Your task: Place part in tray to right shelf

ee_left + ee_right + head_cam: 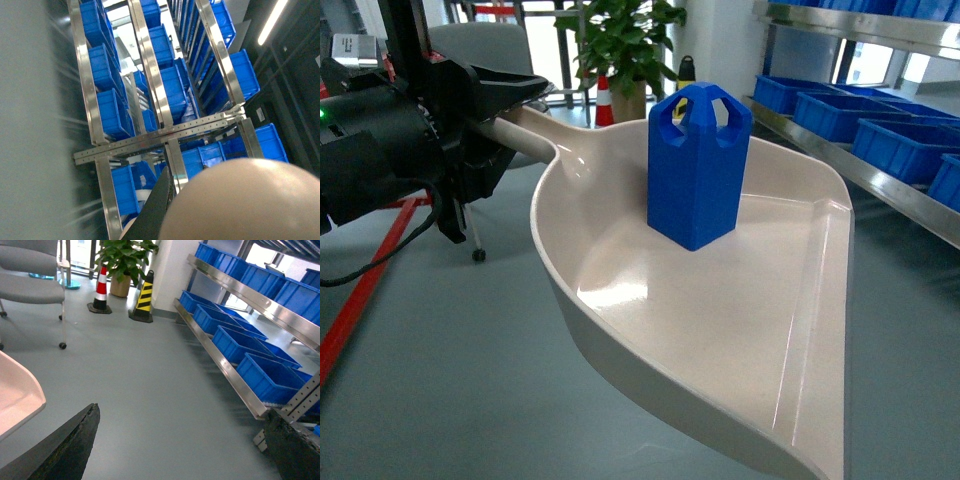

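- nearest the head camera, the tray hung over the grey floor, its wide flat lip toward the lower right and its pan glossy enough to show glare.
- the part stood upright on the pan, toward the back near the handle's root and apart from the side walls; nothing pinned it in place.
- judging by its look, the part was a light, stiff plastic block on a slick surface, so any tilt or jolt of the tray would likely slide or topple it; its peaked top with the pierced holes looked like the natural place to take hold, though here it rode loose.
- the tray itself appeared rigid but long, and the handle was the sensible grip.
- the left gripper sat at that handle on the left of the head view, its jaws clenched around it.
- the right gripper showed only two dark fingers at the bottom corners of its own view, standing wide apart with nothing between them; the tray's rim sat at that view's left edge.
- farther right, the right shelf ran along the wall, its steel rails carrying blue crates.
- at the back stood a potted plant and a striped cone.
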You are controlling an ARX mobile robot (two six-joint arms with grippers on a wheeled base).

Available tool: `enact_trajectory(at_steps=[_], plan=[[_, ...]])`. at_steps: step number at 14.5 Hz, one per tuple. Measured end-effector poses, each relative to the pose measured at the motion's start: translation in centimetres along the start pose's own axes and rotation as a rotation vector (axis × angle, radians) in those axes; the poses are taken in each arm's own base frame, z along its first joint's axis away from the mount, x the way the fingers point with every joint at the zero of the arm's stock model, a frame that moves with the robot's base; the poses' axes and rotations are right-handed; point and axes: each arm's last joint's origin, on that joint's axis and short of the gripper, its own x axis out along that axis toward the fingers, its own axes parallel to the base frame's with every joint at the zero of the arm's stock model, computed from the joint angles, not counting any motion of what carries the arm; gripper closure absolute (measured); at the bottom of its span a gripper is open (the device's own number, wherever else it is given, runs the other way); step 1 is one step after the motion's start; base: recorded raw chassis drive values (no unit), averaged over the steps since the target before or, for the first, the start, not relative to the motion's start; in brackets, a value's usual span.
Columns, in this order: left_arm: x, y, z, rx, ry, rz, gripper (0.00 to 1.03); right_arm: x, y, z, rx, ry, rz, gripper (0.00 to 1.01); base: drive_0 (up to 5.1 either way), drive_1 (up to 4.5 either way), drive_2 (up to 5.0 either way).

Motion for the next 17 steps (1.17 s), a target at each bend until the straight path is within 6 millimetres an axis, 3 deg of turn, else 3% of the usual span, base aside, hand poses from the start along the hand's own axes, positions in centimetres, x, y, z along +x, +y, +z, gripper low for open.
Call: enact_trajectory(at_steps=[17], plan=[[0.03, -0.02, -0.08, 0.000, 0.004, -0.001, 0.90, 0.01, 0.00, -0.01, 0.000, 0.001, 0.000, 0.03, -1.6, -1.64, -1.6]])
